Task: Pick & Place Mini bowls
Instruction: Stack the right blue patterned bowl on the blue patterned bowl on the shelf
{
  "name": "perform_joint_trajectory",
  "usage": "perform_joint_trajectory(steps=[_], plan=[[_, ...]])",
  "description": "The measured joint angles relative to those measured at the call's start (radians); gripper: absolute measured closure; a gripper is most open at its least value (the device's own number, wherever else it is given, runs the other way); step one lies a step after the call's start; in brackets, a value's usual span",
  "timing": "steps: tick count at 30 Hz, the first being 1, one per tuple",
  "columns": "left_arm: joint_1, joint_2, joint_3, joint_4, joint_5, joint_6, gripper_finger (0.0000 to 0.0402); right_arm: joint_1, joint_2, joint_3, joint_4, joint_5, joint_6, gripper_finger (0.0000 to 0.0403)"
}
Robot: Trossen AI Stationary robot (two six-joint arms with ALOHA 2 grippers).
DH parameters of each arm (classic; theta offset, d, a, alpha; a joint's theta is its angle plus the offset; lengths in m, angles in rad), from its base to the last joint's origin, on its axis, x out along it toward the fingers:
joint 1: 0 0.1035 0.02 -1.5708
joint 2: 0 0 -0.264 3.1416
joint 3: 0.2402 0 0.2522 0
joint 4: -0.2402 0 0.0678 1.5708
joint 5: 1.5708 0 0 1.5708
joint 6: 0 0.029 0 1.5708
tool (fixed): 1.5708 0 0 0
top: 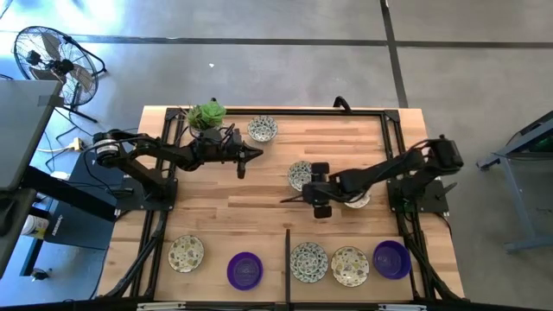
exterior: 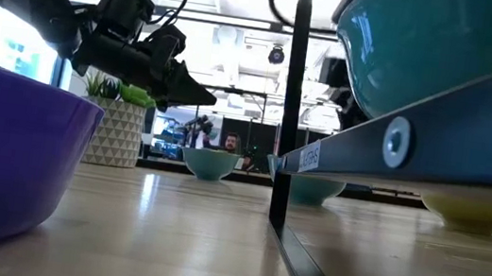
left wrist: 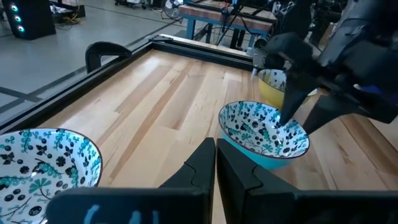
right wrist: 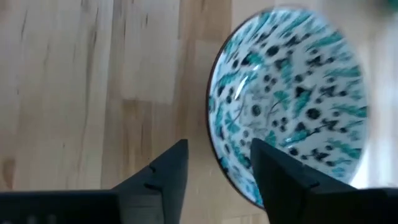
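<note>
Two purple bowls (top: pixel 244 269) along the lower edge, six patterned bowls (top: pixel 263 130) across the table, one potted plant (top: pixel 206 115) at upper left.

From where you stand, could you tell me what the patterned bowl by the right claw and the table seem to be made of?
The patterned bowl looks like glazed ceramic, though melamine can't be ruled out: a smooth white inside with printed teal and black leaves and a teal outside.

The table looks like wood: pale butcher-block strips with visible grain and a light satin sheen.
</note>
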Motion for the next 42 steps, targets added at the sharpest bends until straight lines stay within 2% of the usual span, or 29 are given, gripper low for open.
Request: perform_joint_trajectory(steps=[3,9,18,26,31,42], plan=[[0.0,0.0,0.0,-0.001,0.0,0.0,0.039,-0.024,0.016,0.0,-0.003,-0.047,-0.016,0.0274],[0.0,0.0,0.0,-0.005,0.0,0.0,0.039,-0.055,0.028,0.0,-0.003,-0.072,-0.032,0.0319],[0.0,0.001,0.0,-0.005,0.001,0.0,0.039,-0.061,0.028,0.001,-0.002,-0.054,-0.047,0.0392],[0.0,0.001,0.0,-0.005,0.002,0.0,0.039,-0.058,-0.011,0.048,-0.039,-0.102,0.005,0.0382],[0.0,0.001,0.0,-0.005,0.007,0.0,0.039,-0.048,-0.062,0.095,-0.103,-0.099,0.01,0.0395],[0.001,0.001,0.0,-0.009,0.009,0.0,0.039,0.047,-0.086,0.282,-0.375,-0.143,0.159,0.0384]])
